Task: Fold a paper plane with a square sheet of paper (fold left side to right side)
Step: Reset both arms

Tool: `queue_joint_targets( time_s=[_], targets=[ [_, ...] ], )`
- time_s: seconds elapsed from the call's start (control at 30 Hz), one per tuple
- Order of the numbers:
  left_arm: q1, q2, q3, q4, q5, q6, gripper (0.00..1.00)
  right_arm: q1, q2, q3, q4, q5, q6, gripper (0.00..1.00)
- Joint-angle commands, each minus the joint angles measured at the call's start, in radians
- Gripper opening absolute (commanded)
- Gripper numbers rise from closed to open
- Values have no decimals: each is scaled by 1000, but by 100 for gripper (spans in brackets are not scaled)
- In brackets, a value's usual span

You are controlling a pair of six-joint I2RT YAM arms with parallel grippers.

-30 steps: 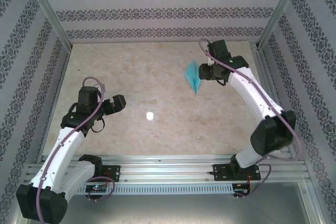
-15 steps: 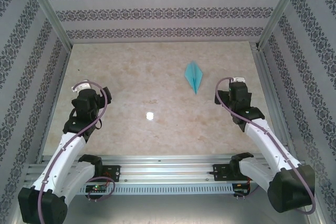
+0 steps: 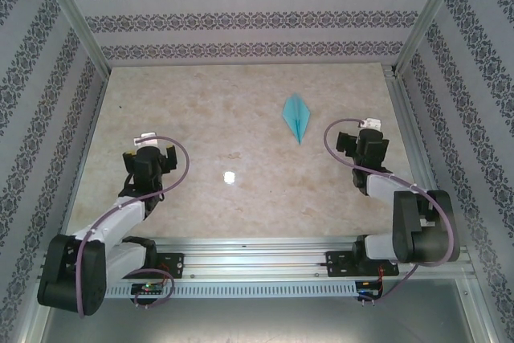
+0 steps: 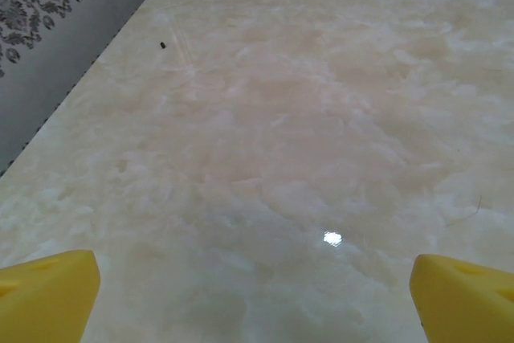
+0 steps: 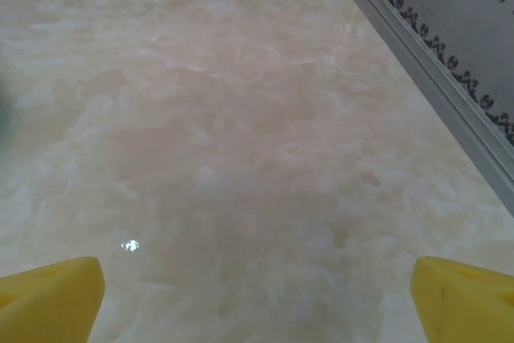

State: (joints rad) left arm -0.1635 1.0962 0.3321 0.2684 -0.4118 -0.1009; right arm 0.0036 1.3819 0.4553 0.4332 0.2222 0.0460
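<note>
Lying flat on the pale marbled table, the paper plane is being shown in the top external view as a slim cyan dart with a centre crease. It is resting right of centre in the far half of the table, its narrow tip pointing toward the arms' side. The left gripper is being held low over the near left part of the table, well apart from the plane. The right gripper is being held near the right edge, closer to the plane but not touching it. A small white glare spot is being reflected between the two arms. Both bases are being carried by the aluminium rail at the near edge.

In the left wrist view, the left gripper is being kept wide open. Its yellow fingers are sitting at opposite lower corners with bare table between them, and nothing is being gripped. A tiny dark speck is lying far off near the patterned wall.

In the right wrist view, the right gripper is likewise being kept spread wide. Its yellow fingers are empty, and the metal edge rail is running along the right.
</note>
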Motion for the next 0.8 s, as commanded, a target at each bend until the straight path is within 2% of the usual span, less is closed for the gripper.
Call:
queue_joint_targets(
  time_s=[0.0,0.07,0.13,0.2,0.27,0.33,0.4,0.47,0.53,0.6,0.77],
  targets=[
    [15,69,-7,221,75,59,100,-8,55,16,253,-88,-34,98],
    [15,113,-12,308,109,74,100,-4,111,-4,362,-105,-43,98],
    [15,154,-12,380,128,92,100,-7,92,-24,357,-112,-39,98],
    [18,197,-1,426,171,121,100,-8,125,-64,467,-133,-44,98],
    [19,248,8,496,204,147,100,-12,162,-106,597,-100,-28,98],
    [23,312,8,571,234,167,100,-19,136,-90,518,-89,-17,98],
    [25,402,9,645,262,179,100,-19,157,-101,578,-89,-15,98],
    [31,483,19,723,264,180,100,-19,151,-100,559,-87,-13,98],
    [59,458,69,582,276,143,100,-19,155,-101,571,-87,-14,98],
    [90,461,72,576,309,115,100,-19,154,-102,571,-84,-17,98],
    [90,464,71,583,306,117,100,-17,153,-104,574,-89,-20,98]
  ],
)
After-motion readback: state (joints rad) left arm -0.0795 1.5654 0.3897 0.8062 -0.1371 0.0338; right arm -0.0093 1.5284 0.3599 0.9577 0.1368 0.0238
